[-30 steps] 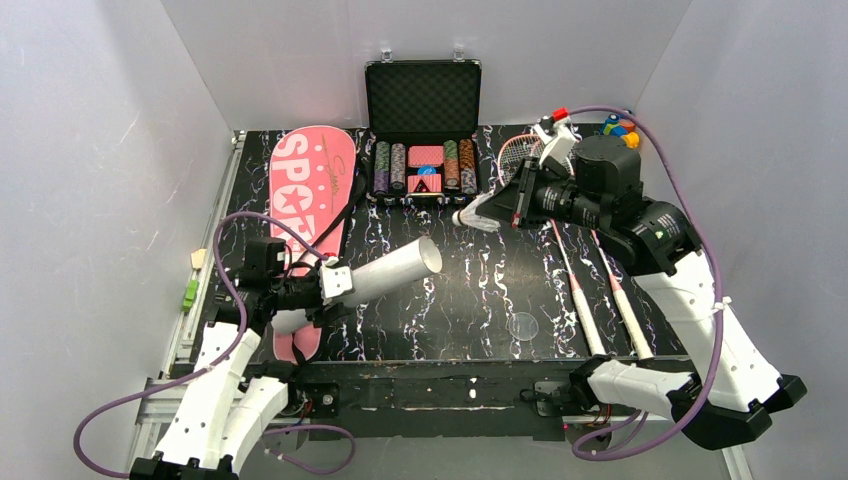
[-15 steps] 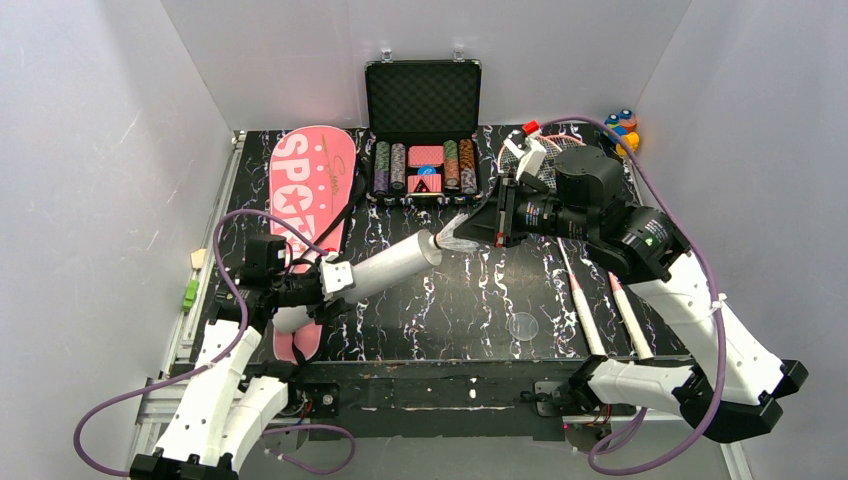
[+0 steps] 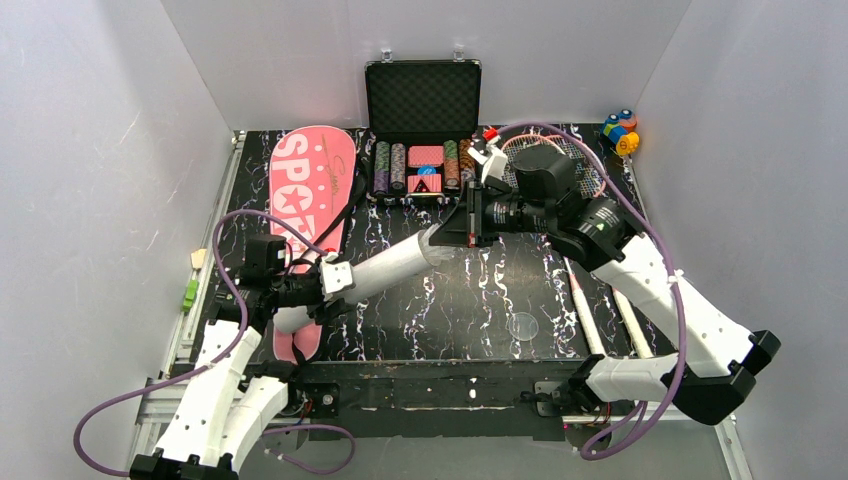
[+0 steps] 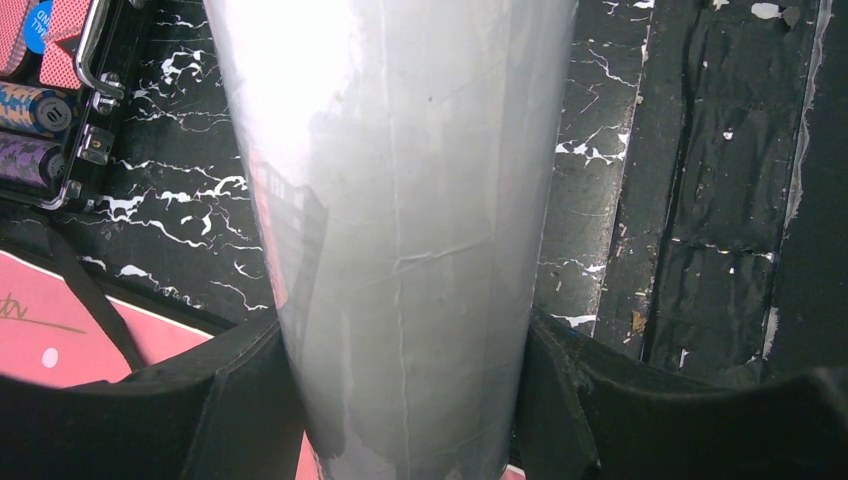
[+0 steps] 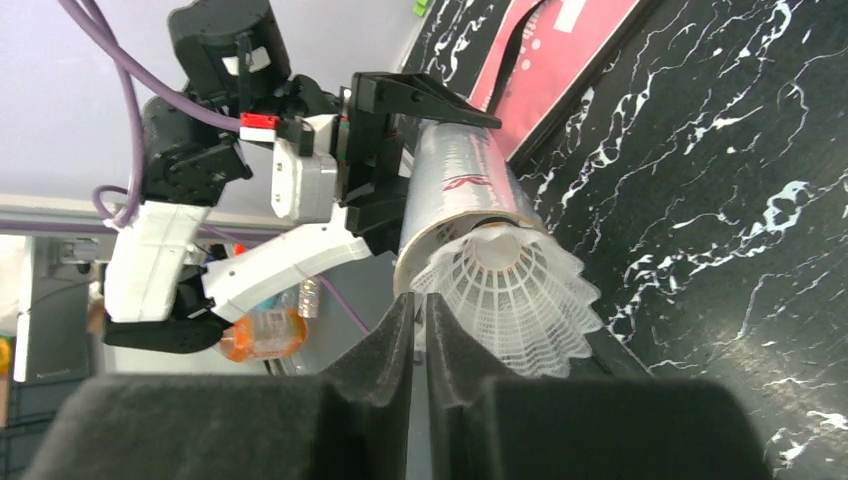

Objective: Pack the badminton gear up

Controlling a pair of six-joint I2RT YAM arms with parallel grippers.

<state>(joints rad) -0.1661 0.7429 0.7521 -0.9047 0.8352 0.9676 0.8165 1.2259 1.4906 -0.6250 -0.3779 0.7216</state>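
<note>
My left gripper point(image 3: 335, 281) is shut around the long white tube point(image 3: 385, 265), which slants up off the table toward the middle. Both black fingers point(image 4: 240, 385) press the tube point(image 4: 400, 200) from its sides. At the tube's open mouth sits a white shuttlecock point(image 5: 515, 295), cork end inside the rim. My right gripper point(image 5: 420, 300) is shut on the edge of its skirt. From above, that gripper point(image 3: 462, 228) meets the tube's mouth. Two pink rackets point(image 3: 585, 305) lie at the right, their heads partly hidden by the right arm. The pink "SPORT" cover point(image 3: 310, 190) lies at the left.
An open black case of poker chips point(image 3: 422, 130) stands at the back middle. A small multicoloured toy point(image 3: 620, 130) sits in the back right corner. A clear round disc point(image 3: 522, 326) lies near the table's front edge. White walls close in three sides.
The right arm has swung left and down with the shuttlecock, bringing it from near the rackets to the tube's mouth. The left arm and tube have stayed put.
</note>
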